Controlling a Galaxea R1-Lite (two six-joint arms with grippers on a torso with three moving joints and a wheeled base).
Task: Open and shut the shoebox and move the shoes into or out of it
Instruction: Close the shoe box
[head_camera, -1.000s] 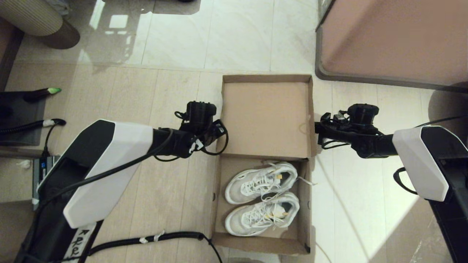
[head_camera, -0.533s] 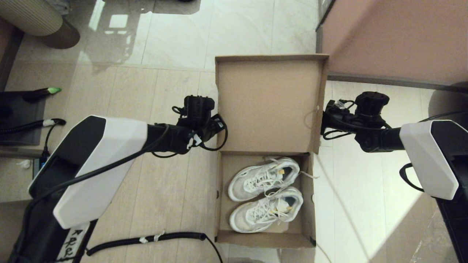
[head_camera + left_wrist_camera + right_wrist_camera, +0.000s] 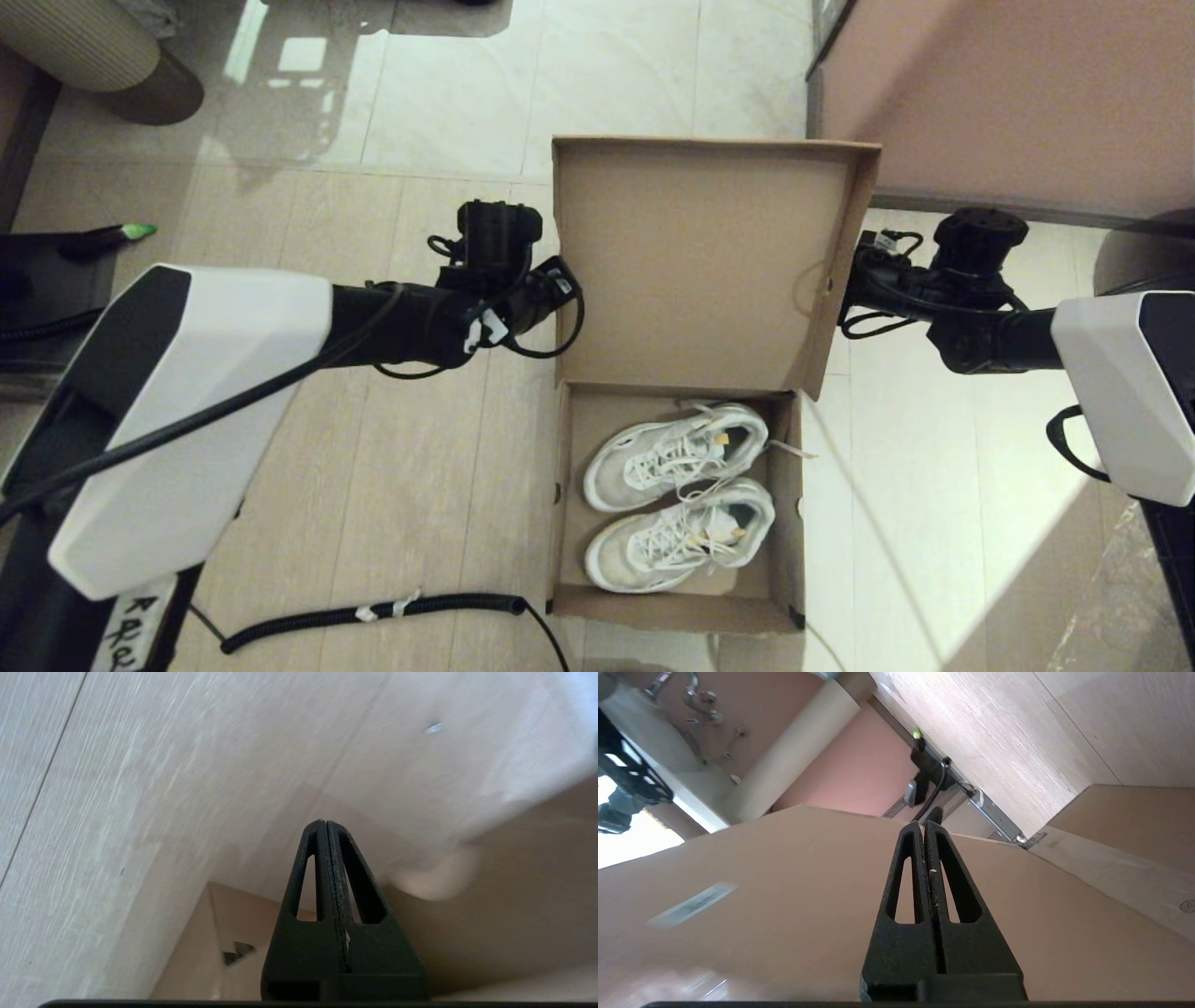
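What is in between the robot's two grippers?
In the head view, the shoebox's raised lid stands between the left gripper and the right gripper.

Left gripper point(image 3: 558, 301) and right gripper point(image 3: 851, 280) fingertips hidden behind raised shoebox point(image 3: 695, 271) lid in head view; white label point(image 3: 691, 904) blurred, unreadable; both arms cropped by frame edges

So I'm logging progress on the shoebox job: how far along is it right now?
Done: both shoes lie side by side inside the shoebox. Under way: its lid stands raised, with the left gripper and right gripper, both shut, at its two side edges. Left: the lid is not yet down over the shoes.
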